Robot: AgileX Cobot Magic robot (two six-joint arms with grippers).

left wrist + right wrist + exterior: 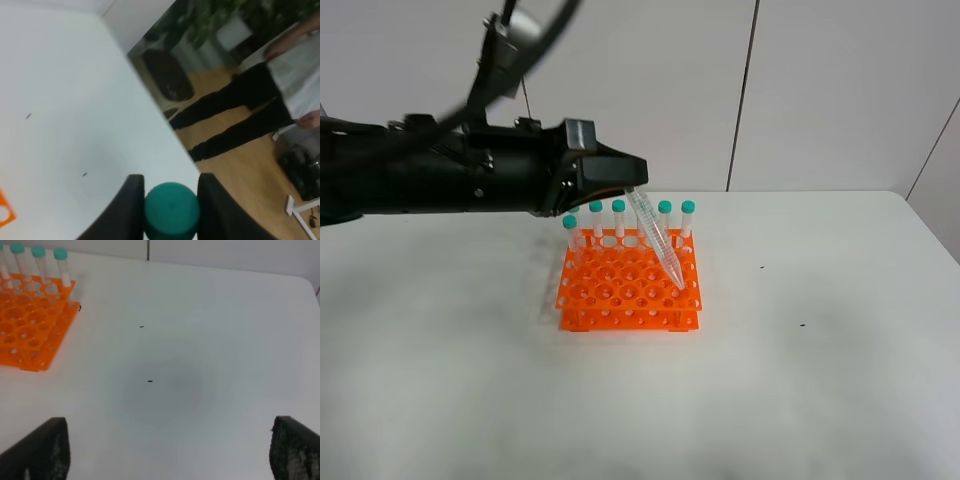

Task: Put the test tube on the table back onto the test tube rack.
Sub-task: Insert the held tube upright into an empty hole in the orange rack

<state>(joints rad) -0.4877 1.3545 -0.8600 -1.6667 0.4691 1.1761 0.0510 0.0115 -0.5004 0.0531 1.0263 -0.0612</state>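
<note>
The left end effector (632, 186) was closed on the test tube (656, 243), gripping it at the cap end; in the left wrist view the teal cap (171, 210) sat pinched between the two dark fingers (129, 210). The tube was off the counter (820, 340) and hung over the orange test tube rack (620, 290). It ran down and away from the end effector. Its long axis was slanted rather than upright, with the cap high toward the back row and the pointed tip low over the holes near the rack's right side. A seat in a hole looked to call for standing that axis up over one opening.

The right end effector (170, 452) was spread wide and held nothing. It hovered over bare counter, well apart from the rack, so the left arm was plainly the nearer one.

Whether the tip had already entered a hole or only rested on the grid could not be told from the high view. The left wrist view showed only a corner of the rack. The row of capped tubes (618, 215) at the back was partly crossed by the held tube, so one place there was hard to read
</note>
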